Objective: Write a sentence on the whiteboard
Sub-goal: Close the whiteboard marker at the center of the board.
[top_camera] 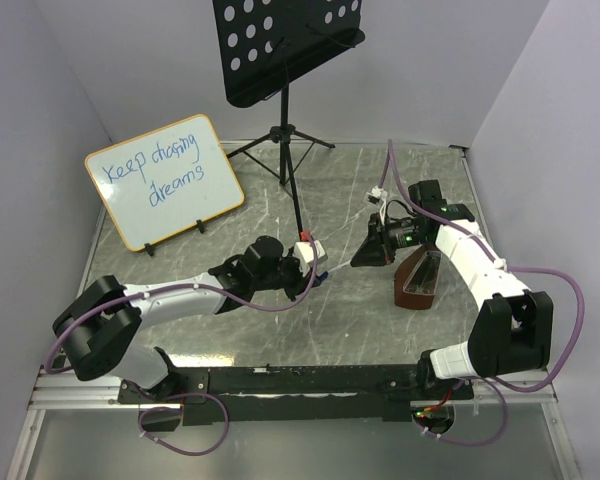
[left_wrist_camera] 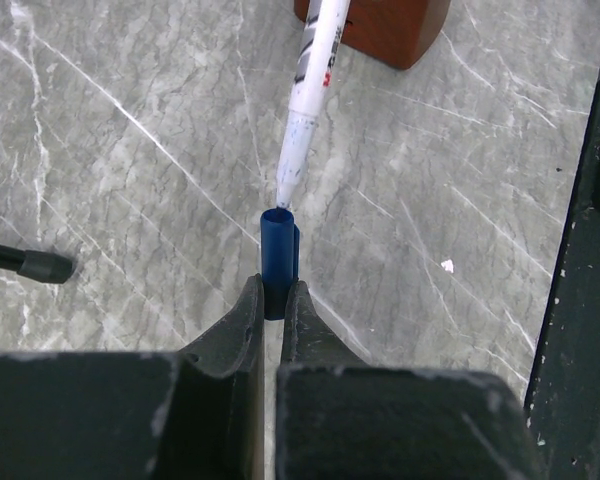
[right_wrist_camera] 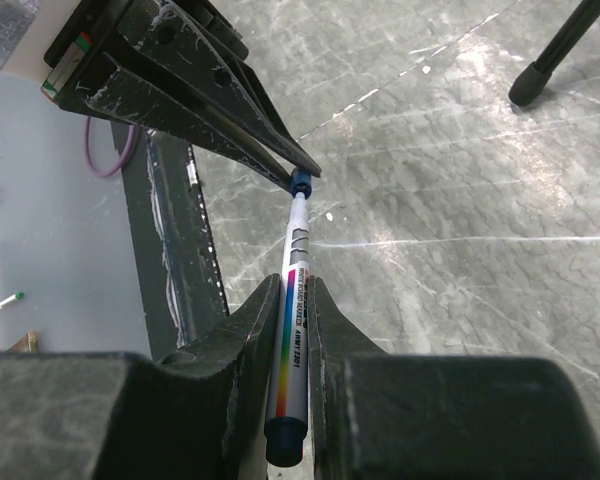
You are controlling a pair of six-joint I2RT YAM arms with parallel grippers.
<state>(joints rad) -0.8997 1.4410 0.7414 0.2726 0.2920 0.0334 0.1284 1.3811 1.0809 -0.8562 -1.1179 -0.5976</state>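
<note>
The whiteboard leans on a small easel at the back left, and the sentence "Keep chasing dreams" is on it in blue, in two lines. My left gripper is shut on a blue marker cap, which stands with its mouth away from the wrist. My right gripper is shut on the white marker. The marker tip sits right at the cap's mouth. In the top view the left gripper and the right gripper face each other at mid-table, far from the board.
A black perforated music stand rises on a tripod at the back centre; one tripod foot lies near the grippers. A brown wooden holder sits under the right arm. Grey walls close in three sides.
</note>
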